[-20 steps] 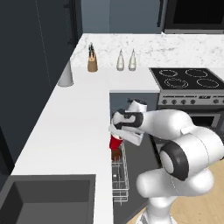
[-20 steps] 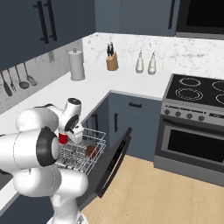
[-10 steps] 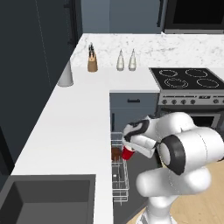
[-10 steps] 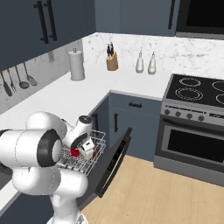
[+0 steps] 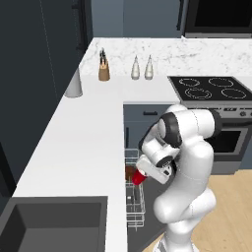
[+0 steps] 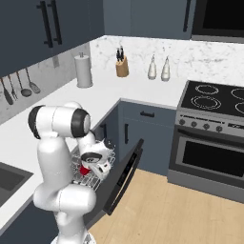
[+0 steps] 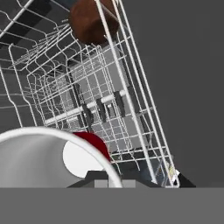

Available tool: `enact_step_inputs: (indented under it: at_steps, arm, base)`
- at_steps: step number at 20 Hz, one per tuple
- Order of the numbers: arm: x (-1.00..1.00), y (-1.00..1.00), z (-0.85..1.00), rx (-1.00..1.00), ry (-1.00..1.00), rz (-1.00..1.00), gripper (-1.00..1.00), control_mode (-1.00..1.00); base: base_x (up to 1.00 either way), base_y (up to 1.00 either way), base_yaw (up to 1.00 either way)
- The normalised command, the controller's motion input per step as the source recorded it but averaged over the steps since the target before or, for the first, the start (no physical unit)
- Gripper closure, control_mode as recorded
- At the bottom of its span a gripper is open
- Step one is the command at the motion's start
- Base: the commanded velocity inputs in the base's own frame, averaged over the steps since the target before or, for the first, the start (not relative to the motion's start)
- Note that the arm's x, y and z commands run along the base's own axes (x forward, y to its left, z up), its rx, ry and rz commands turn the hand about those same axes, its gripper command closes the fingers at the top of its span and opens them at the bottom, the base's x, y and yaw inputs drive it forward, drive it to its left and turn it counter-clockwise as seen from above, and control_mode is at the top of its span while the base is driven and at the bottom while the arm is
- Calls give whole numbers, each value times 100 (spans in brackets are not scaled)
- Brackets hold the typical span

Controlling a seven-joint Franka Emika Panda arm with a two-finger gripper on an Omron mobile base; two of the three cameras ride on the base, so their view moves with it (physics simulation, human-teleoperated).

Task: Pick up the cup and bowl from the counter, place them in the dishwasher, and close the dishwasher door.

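My gripper (image 5: 143,175) is shut on the red cup (image 5: 138,177) and holds it tilted low over the dishwasher's white wire rack (image 5: 134,206). In the hand view the cup's pale rim and red wall (image 7: 95,143) sit at the lower left, above the rack (image 7: 87,87). The dark brown bowl (image 5: 130,172) rests in the rack just beyond the cup, and it also shows at the top of the hand view (image 7: 92,19). From the right I see the gripper (image 6: 91,167) with the cup (image 6: 85,170) over the rack (image 6: 107,160). The dishwasher door (image 6: 125,174) hangs open below the white counter (image 5: 83,133).
A knife block (image 5: 103,72), two pale bottles (image 5: 141,68) and a grey-white cone canister (image 5: 74,83) stand at the back of the counter. The stove (image 5: 211,88) and oven (image 6: 209,157) are on the right. A sink (image 5: 49,221) lies near left. Wood floor (image 6: 167,209) is open beside the door.
The arm has swung the cup down and to the right from beside the counter edge to just over the rack, and the hand has turned so the cup lies tilted.
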Motion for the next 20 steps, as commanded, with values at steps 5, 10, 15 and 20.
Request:
enact_step_inputs:
  at_steps: [5, 10, 15, 20]
  arm:
    - [19, 19, -40, 1, 0, -1, 100, -100]
    - [28, 31, -37, -1, 0, -7, 100, -100]
    - [27, 25, -32, -1, 1, -7, 100, -100]
    - [20, 27, -40, -3, 0, -6, 100, -100]
  base:
    - [0, 0, 0]
    - [0, 0, 0]
    - [0, 0, 0]
    - [0, 0, 0]
